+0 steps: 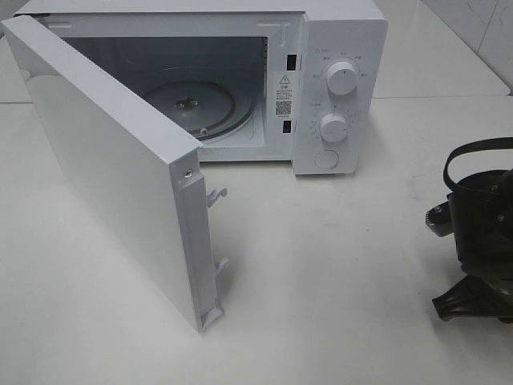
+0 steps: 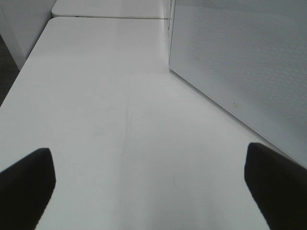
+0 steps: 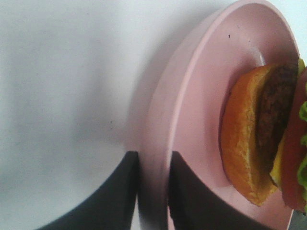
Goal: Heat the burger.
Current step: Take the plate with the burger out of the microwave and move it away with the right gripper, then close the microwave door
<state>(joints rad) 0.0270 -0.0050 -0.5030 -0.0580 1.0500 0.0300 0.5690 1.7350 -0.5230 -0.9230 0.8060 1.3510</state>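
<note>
I see my right claw (image 3: 152,191) clamped on the round pink plate's (image 3: 201,96) rim beside the glossy golden-brown burger (image 3: 264,139); left claw (image 2: 153,187) spread apart beside the white microwave's open door (image 2: 240,72).

High view over microwave (image 1: 240,88); right wrist view low, near table (image 2: 120,120); left wrist view higher.

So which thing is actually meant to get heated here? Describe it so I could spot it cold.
Look in the right wrist view: the right gripper straddles the rim of a round pink plate. On that plate sits the burger, the only food there, with an orange-brown bun, dark patty and green lettuce.
</note>
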